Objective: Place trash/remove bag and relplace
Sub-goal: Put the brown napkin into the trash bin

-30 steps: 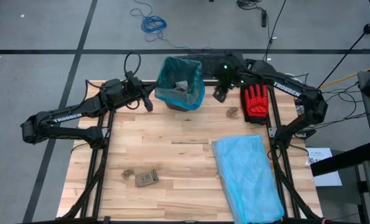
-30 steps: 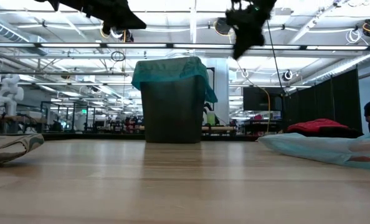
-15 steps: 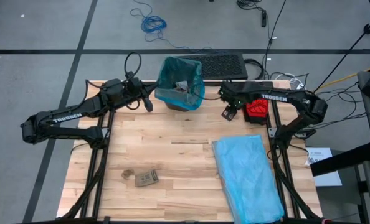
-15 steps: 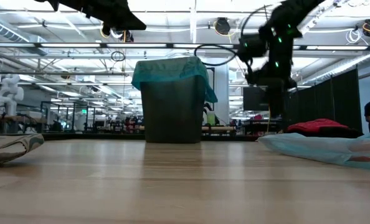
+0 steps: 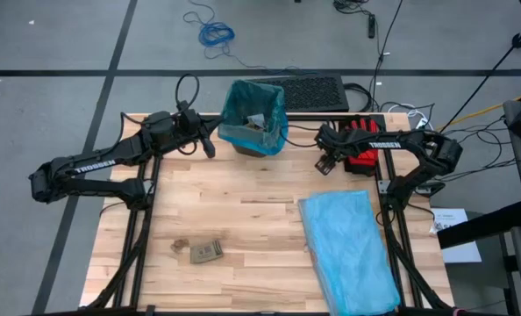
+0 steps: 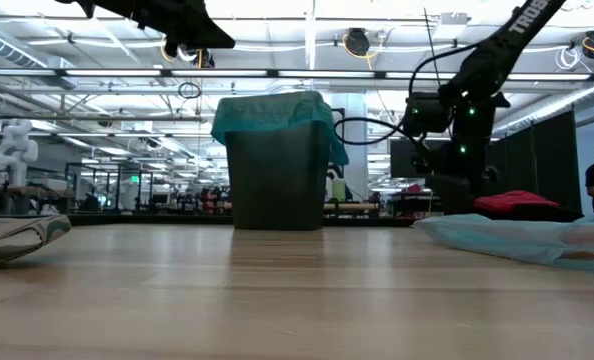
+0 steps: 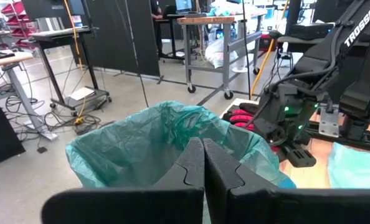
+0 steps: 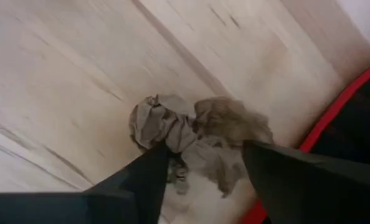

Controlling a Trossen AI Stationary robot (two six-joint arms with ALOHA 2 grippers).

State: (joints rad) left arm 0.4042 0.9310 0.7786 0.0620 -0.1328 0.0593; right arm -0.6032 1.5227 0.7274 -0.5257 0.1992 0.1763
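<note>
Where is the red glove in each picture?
High view: the red glove lies at the table's far right, partly under the right arm.
Low view: a low red heap at the right, behind the pale blue bag.
Left wrist view: a red bit beside the bin's green bag.
Right wrist view: only a red edge.
Shared landmark: the green bag.

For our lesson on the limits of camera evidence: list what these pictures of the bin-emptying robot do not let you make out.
- High view: the paper wads the right hand is reaching for, covered by that hand.
- Low view: the bin's contents, hidden by its wall and green bag.
- Left wrist view: the bag's inside, blocked by the shut left hand.
- Right wrist view: the red glove, cut off at the edge.
</note>
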